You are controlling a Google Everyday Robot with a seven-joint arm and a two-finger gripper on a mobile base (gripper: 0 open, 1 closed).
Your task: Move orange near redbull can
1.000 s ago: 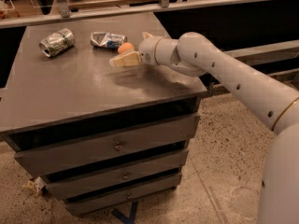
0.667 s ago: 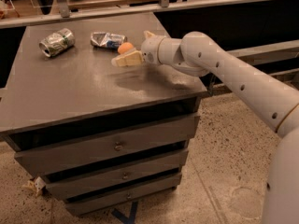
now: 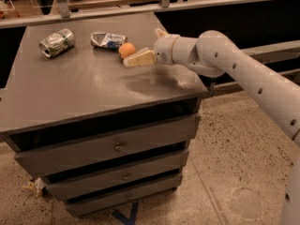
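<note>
The orange (image 3: 126, 49) sits on the grey cabinet top (image 3: 84, 93), just right of the crushed silver and blue redbull can (image 3: 108, 40) and close to touching it. My gripper (image 3: 143, 47) reaches in from the right, just right of the orange. It is open and holds nothing. Its near finger (image 3: 139, 58) lies low beside the front right of the orange. The far finger (image 3: 160, 32) sticks up behind.
A rounder silver can with green markings (image 3: 57, 42) lies at the back left of the top. The cabinet has drawers (image 3: 117, 146) below. A rail and a dark wall run behind it. Speckled floor lies to the right.
My gripper has drawn back a little to the right, away from the orange. The orange and both cans have not moved.
</note>
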